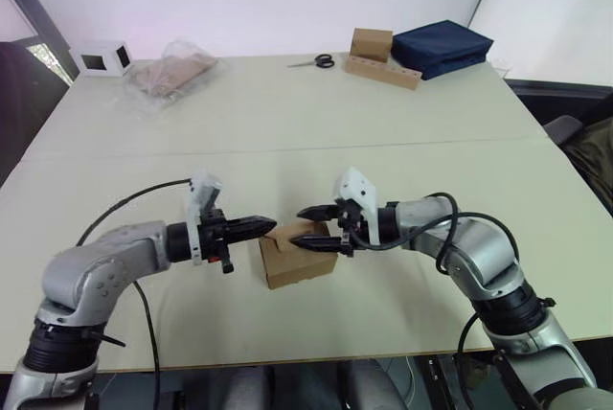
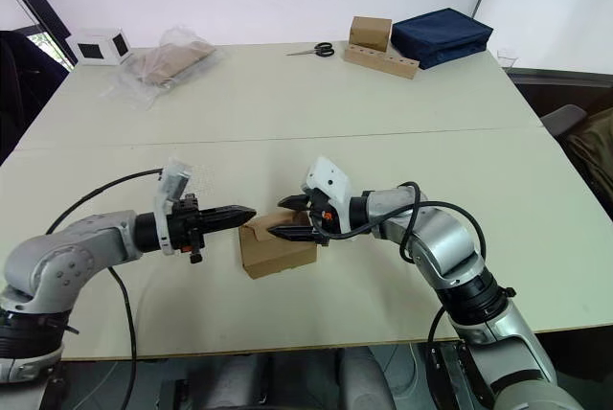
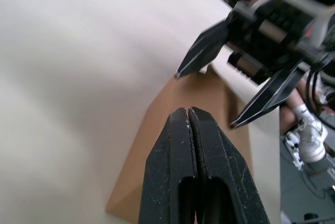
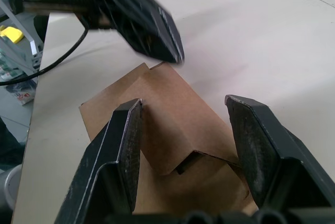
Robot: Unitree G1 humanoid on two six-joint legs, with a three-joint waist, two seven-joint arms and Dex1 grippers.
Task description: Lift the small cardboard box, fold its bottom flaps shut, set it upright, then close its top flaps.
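Note:
The small cardboard box (image 1: 297, 257) stands on the table near its front edge, between my two grippers. My left gripper (image 1: 268, 225) is shut with nothing in it, its tip at the box's upper left edge. My right gripper (image 1: 302, 228) is open, one finger above the box's top and one near its far edge. In the right wrist view, the open right gripper (image 4: 183, 103) straddles the top flaps (image 4: 172, 135). The pointed outer flap is folded down over the box, with a dark gap at its tip. The left gripper (image 4: 175, 56) shows beyond.
At the table's far side lie a white box with a dark window (image 1: 103, 57), a crumpled plastic bag (image 1: 172, 73), scissors (image 1: 314, 61), a brown cube with a holed cardboard strip (image 1: 378, 57) and a navy bag (image 1: 441, 46). The table's front edge (image 1: 306, 357) runs just in front of the box.

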